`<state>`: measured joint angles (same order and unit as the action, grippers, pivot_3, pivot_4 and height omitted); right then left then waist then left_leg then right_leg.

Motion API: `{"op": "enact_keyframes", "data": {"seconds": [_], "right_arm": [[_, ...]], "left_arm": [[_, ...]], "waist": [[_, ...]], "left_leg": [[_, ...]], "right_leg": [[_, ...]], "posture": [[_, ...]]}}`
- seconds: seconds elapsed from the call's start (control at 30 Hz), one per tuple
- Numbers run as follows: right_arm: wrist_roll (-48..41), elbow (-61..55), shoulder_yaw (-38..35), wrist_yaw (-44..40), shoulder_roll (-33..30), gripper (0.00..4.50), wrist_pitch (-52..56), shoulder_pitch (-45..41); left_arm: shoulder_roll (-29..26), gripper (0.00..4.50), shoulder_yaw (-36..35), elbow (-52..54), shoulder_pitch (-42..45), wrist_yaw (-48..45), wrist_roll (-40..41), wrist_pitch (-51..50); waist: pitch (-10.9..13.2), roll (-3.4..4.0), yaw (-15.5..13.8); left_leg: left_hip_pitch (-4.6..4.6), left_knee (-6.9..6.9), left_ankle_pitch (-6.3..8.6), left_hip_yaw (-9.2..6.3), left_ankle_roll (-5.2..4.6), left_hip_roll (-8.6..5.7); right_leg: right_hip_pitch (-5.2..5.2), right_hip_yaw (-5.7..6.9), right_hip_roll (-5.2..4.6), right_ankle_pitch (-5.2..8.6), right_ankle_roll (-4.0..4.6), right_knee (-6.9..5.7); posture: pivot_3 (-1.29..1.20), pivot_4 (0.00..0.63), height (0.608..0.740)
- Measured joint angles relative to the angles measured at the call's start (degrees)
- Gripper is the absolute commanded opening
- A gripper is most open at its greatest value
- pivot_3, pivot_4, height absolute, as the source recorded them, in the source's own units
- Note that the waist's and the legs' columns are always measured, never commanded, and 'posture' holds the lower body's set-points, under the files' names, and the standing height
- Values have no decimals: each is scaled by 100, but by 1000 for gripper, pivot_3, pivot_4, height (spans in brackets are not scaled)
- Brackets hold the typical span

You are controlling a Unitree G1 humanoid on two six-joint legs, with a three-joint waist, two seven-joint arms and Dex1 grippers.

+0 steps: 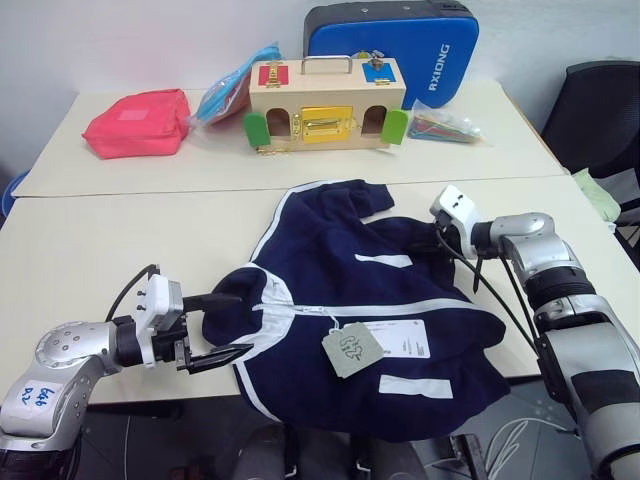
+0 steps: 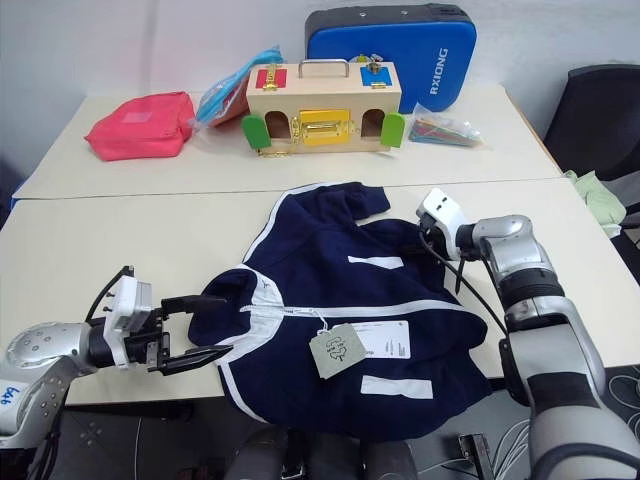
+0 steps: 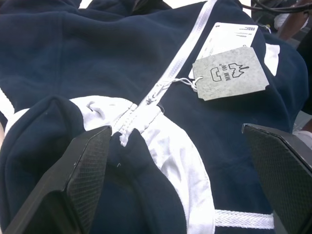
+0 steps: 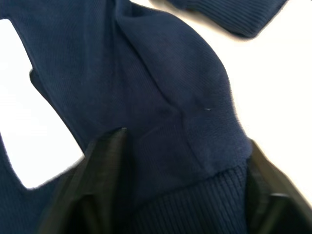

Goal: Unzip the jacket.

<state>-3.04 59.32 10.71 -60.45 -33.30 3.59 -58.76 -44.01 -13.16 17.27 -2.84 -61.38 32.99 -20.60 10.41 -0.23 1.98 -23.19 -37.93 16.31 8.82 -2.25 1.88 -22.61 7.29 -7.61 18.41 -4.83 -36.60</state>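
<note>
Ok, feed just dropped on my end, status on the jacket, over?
Left gripper open at the collar. Right gripper fingers straddling jacket hem, not clamped yet. Zipper closed. Hang tag lying on the front.

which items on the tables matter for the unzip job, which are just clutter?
In play:
jacket, zipper closed
left gripper, open at the collar
right gripper, fabric between its fingers

Lying about:
pink pouch
wooden latch box
blue case
plastic packets
</note>
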Motion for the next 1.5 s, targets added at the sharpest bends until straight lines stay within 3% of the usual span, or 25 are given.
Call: {"op": "enact_keyframes", "data": {"seconds": [0.17, 0.33, 0.63, 0.77, 1.07, 1.2, 1.37, 1.5], "right_arm": [[197, 542, -232, 877, 301, 63, -747, -355], [548, 972, -233, 1573, 508, 35, -1382, -668], [1022, 1469, -256, 1954, 457, 35, -1419, -761], [717, 1500, -724, 1464, 292, 1371, -1358, -761], [-9, 520, -1161, -1761, -1073, 4402, -1519, 3], [-600, -743, -1274, -2698, -1560, 4456, -737, 722], [-2296, -4633, -726, -2730, -2571, 4456, 2669, 2573], [-2908, -6627, -443, -2486, -2670, 4456, 4216, 3112]], "left_arm": [[119, 4500, 86, -45, 83, 145, -162, 82], [241, 4500, 143, -426, 284, 266, -429, 324], [326, 4500, 229, -685, 362, 329, -620, 581], [348, 4500, 96, -640, 87, 332, -499, 497], [107, 4500, -1015, -255, -938, 119, -116, 444], [105, 4500, -1090, -193, -1008, 20, -116, 580], [16, 4500, -1049, 16, -929, -49, -81, 587], [7, 4500, -748, 305, -759, -161, -82, 671]], "waist": [[1, 1, 19], [1, 2, 30], [2, 4, 36], [3, 4, 51], [6, 8, 35], [6, 10, 34], [8, 17, -20], [8, 17, -30]], "left_leg": [[-1, 1, -1, 0, 3, 1], [-1, 3, -2, 1, 3, -1], [-3, 4, -2, 0, 3, 0], [-3, 5, -2, 0, 3, 1], [1, 10, 1, -3, 0, 1], [2, 11, 2, -6, 3, 5], [2, 17, 13, -26, 12, 13], [8, 24, 42, -28, 47, 16]], "right_leg": [[-3, 0, 2, 1, 1, -21], [-3, -1, 2, 1, 2, -21], [-3, -1, 2, 1, 2, -21], [-3, -2, 3, 1, 2, -19], [2, 1, -3, 1, 2, 18], [2, 3, -4, 1, 3, 18], [1, 8, -14, 5, 9, 23], [3, 9, -14, 5, 11, 26]], "posture": [[0, 150, 740], [0, 150, 740], [0, 150, 740], [0, 150, 740], [0, 150, 740], [0, 150, 740], [0, 150, 740], [0, 150, 740]]}}
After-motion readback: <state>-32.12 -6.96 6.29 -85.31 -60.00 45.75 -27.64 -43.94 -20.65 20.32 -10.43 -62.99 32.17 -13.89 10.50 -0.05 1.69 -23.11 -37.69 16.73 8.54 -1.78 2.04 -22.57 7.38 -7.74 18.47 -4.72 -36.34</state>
